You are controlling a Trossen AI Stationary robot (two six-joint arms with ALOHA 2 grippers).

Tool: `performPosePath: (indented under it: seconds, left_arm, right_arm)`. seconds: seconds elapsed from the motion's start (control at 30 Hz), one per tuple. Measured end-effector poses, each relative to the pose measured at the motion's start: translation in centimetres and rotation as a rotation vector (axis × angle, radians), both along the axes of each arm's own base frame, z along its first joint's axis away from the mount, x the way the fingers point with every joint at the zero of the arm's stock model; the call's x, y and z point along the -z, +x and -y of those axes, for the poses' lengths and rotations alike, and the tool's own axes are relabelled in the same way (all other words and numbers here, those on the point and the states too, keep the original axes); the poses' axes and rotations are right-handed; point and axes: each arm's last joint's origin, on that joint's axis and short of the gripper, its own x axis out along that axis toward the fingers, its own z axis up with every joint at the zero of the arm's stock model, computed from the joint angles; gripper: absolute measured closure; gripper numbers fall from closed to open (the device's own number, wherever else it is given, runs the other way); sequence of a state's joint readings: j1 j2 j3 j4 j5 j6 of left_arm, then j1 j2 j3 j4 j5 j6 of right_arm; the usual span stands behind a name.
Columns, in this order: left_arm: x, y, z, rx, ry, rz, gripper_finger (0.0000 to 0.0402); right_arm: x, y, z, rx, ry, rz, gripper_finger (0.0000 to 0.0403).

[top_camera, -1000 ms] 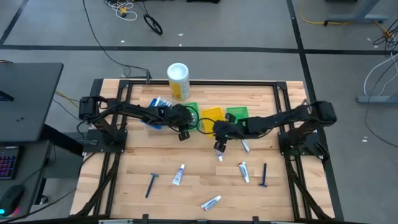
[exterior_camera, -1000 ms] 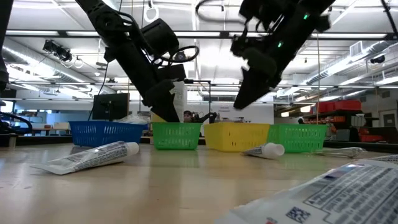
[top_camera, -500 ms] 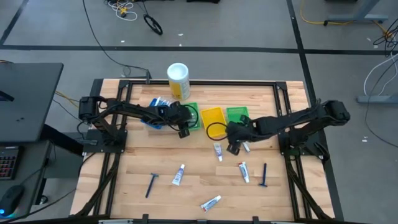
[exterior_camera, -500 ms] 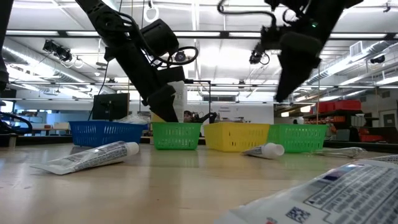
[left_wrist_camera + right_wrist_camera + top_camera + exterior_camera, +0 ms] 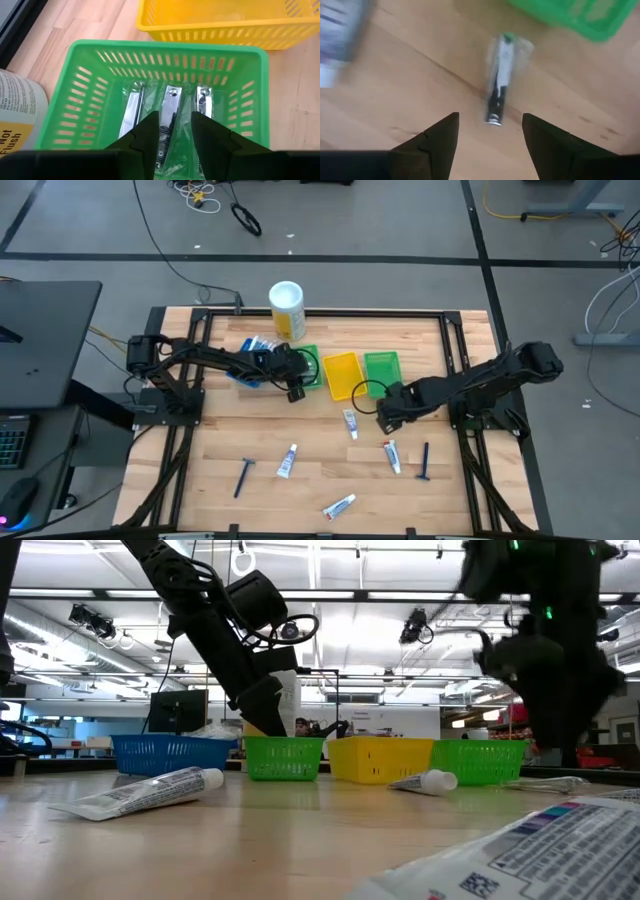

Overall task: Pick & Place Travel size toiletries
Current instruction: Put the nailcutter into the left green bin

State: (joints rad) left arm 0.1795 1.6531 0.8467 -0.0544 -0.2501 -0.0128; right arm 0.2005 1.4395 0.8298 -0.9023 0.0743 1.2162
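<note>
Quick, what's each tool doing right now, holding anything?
Left tool: open, empty, over the green bin.
Right tool: open, empty, above a wrapped clipper.

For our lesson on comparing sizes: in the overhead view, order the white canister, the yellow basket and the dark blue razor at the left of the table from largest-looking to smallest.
1. White canister, though it stands tall and so nearer the camera, which may enlarge it.
2. Yellow basket, close to the canister in apparent size, so their order is unsure.
3. Dark blue razor, clearly the smallest.

Overhead looks down; low looks level; wrists look close; all show a green bin (image 5: 80, 100).
</note>
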Motion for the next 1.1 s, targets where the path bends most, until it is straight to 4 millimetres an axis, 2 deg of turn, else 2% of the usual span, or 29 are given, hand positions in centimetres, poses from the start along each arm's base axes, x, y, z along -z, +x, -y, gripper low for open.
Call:
performPosePath:
  seconds: [0.23, 0.4, 0.5, 0.67, 0.77, 0.97, 1.1]
  left_arm:
    - [0.0, 0.0, 0.0, 0.001, 0.002, -0.001, 0.028]
    - [0.0, 0.0, 0.0, 0.001, 0.002, 0.0, 0.028]
    - [0.0, 0.0, 0.0, 0.0, 0.003, 0.0, 0.028]
    - [0.0, 0.0, 0.0, 0.005, 0.012, -0.003, 0.028]
    - [0.0, 0.0, 0.0, 0.001, 0.022, -0.005, 0.028]
    - [0.0, 0.0, -0.1, 0.001, 0.029, -0.008, 0.028]
    - [-0.1, 0.0, -0.1, 0.003, 0.032, -0.009, 0.028]
  right_arm:
    - [3.7, -1.1, 0.5, 0.027, 0.089, 0.054, 0.0174]
    - [4.7, -1.6, 0.6, -0.012, 0.063, 0.071, 0.0181]
    - [4.7, -1.9, 0.6, -0.04, 0.039, 0.041, 0.0211]
    - [4.8, -2.0, 0.6, -0.064, 0.022, 0.037, 0.0296]
    - [4.8, -2.0, 0.7, -0.066, 0.02, 0.032, 0.0332]
    - [4.0, -1.8, 0.6, -0.085, 0.041, 0.044, 0.0343]
    - [1.9, -0.5, 0.4, -0.169, 0.045, 0.143, 0.0345]
